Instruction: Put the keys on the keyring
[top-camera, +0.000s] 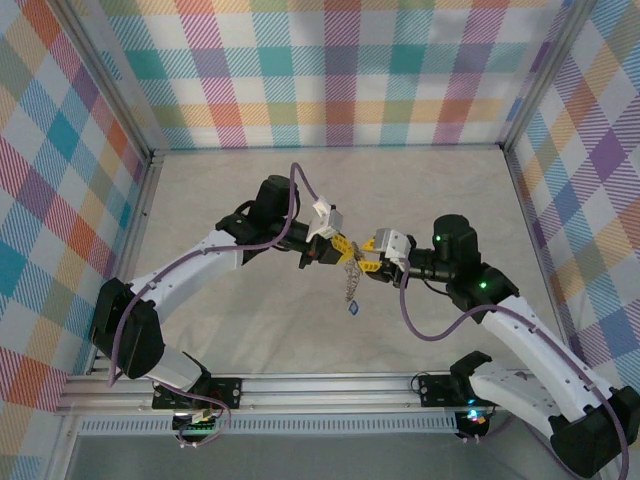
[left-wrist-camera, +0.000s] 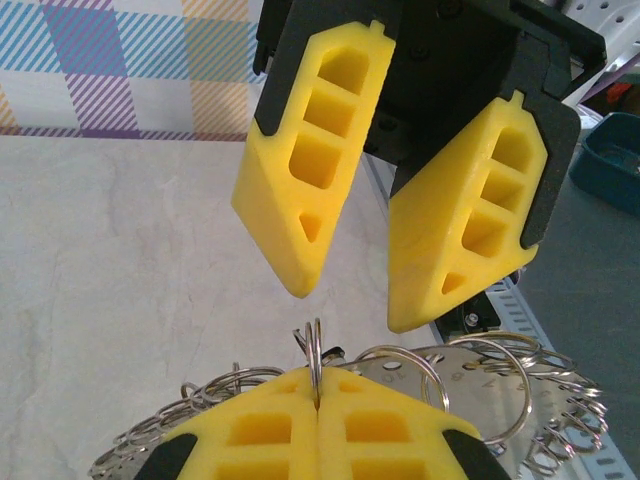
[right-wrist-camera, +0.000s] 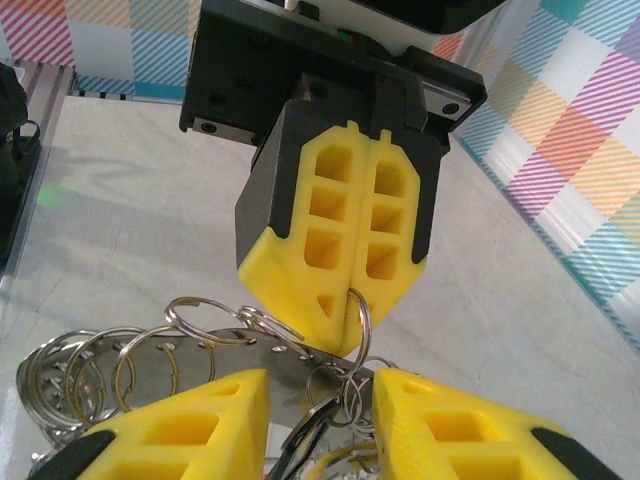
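Note:
Both grippers meet above the table's middle. My left gripper (top-camera: 335, 250) (left-wrist-camera: 318, 385) is shut on a thin silver split ring of the keyring (left-wrist-camera: 316, 350) (right-wrist-camera: 361, 312), which stands on edge between its yellow pads. From that ring hangs a cluster of smaller rings and a flat metal plate with numbered holes (left-wrist-camera: 470, 385) (right-wrist-camera: 200, 352). My right gripper (top-camera: 369, 258) (right-wrist-camera: 320, 388) faces it, open, with a finger on each side of the hanging cluster. The plate and rings dangle below the grippers, a blue tag (top-camera: 354, 308) lowest. A dark key piece (right-wrist-camera: 312, 438) shows between the right fingers.
Plaid walls enclose the pale table (top-camera: 250, 200) on three sides. A metal rail (top-camera: 330, 385) with the arm bases runs along the near edge. A teal bin (left-wrist-camera: 612, 160) sits beyond that edge.

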